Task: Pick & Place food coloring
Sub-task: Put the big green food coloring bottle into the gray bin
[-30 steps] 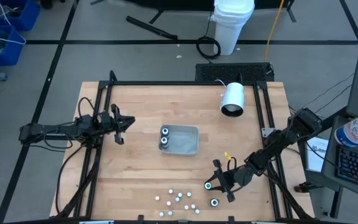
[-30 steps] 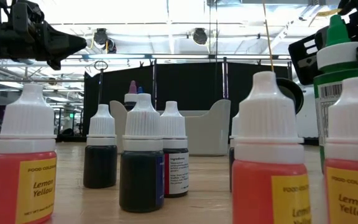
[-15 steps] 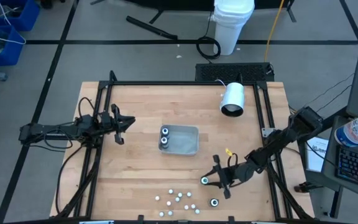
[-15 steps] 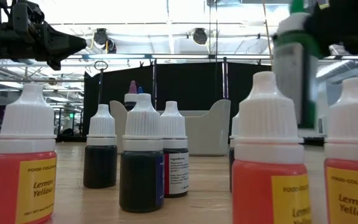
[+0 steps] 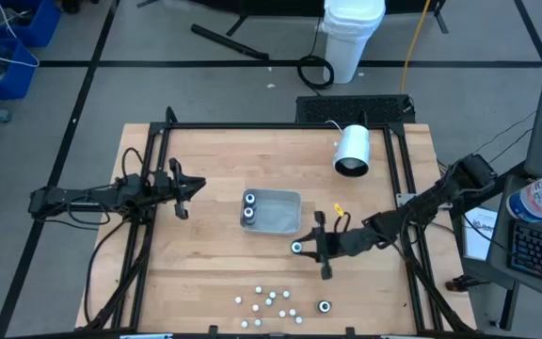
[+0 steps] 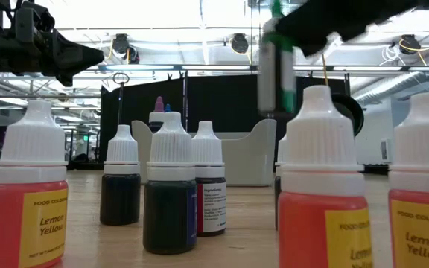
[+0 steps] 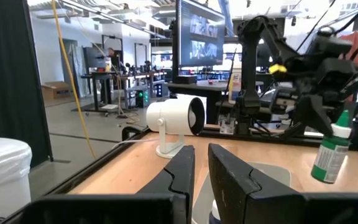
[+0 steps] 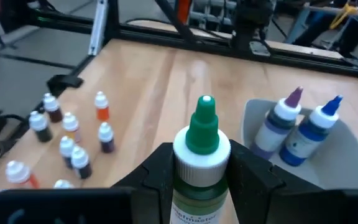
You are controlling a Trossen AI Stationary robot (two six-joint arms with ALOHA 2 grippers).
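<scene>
While the left gripper (image 5: 194,186) waits at the table's left with its fingers nearly closed on nothing, two bottles (image 5: 249,207) stand in the grey tray (image 5: 285,215); just in front of the tray, the right gripper (image 5: 301,249) clamps a green-tipped bottle (image 8: 202,163), its label blurred. Near bottles (image 6: 32,212) read "Lemon Yellow", partly cut off

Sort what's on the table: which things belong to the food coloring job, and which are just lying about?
Job:
- green-tipped food coloring bottle held in right gripper
- two bottles standing in the grey rectangular tray
- cluster of small white-capped bottles
- lone bottle

Lying about:
- white cylinder lamp
- idle left gripper
</scene>
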